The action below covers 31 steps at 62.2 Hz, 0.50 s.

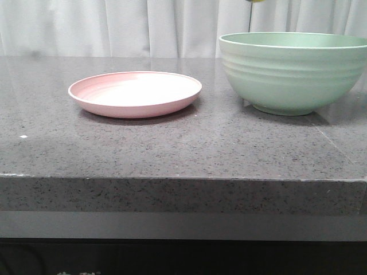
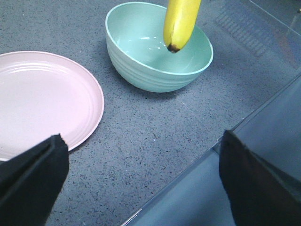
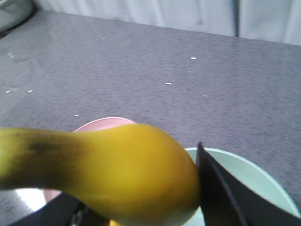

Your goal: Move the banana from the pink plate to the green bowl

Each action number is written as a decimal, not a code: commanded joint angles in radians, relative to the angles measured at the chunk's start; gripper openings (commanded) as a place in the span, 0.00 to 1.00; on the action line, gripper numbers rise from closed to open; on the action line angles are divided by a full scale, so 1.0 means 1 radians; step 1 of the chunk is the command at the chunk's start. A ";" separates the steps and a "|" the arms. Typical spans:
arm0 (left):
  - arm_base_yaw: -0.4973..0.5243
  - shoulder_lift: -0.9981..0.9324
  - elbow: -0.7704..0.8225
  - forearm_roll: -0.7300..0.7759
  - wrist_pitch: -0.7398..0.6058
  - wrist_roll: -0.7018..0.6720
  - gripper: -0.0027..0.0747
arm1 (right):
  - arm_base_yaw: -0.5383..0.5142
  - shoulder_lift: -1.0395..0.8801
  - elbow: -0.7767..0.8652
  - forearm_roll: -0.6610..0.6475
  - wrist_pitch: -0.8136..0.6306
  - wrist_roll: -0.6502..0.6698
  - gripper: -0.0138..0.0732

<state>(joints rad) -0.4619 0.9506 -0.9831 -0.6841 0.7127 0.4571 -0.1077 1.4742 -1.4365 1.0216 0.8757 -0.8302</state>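
My right gripper [image 3: 141,207] is shut on the yellow banana [image 3: 117,174], which fills the space between its dark fingers [image 3: 225,193]. In the left wrist view the banana [image 2: 180,21] hangs dark tip down over the green bowl [image 2: 157,70], above its inside and not touching it. The bowl stands at the right in the front view [image 1: 295,71]. The pink plate [image 1: 135,94] lies empty to its left and also shows in the left wrist view [image 2: 42,99]. My left gripper [image 2: 143,183] is open and empty, above the table's front edge near the plate.
The grey speckled table [image 1: 183,143] has its front edge close to the camera; that edge [image 2: 197,169] runs diagonally under my left gripper. A white curtain [image 1: 114,26] hangs behind the table. Neither arm shows in the front view.
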 commanded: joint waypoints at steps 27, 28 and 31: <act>-0.004 -0.010 -0.035 -0.033 -0.056 0.000 0.86 | -0.020 0.160 -0.035 0.059 -0.071 0.005 0.39; -0.004 -0.010 -0.035 -0.033 -0.056 0.000 0.86 | -0.020 0.166 -0.035 0.059 -0.073 0.005 0.39; -0.004 -0.010 -0.035 -0.032 -0.056 0.000 0.86 | -0.020 0.179 -0.035 0.059 -0.080 0.004 0.39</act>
<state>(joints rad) -0.4619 0.9506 -0.9831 -0.6841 0.7109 0.4571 -0.1206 1.6773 -1.4365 1.0216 0.8319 -0.8260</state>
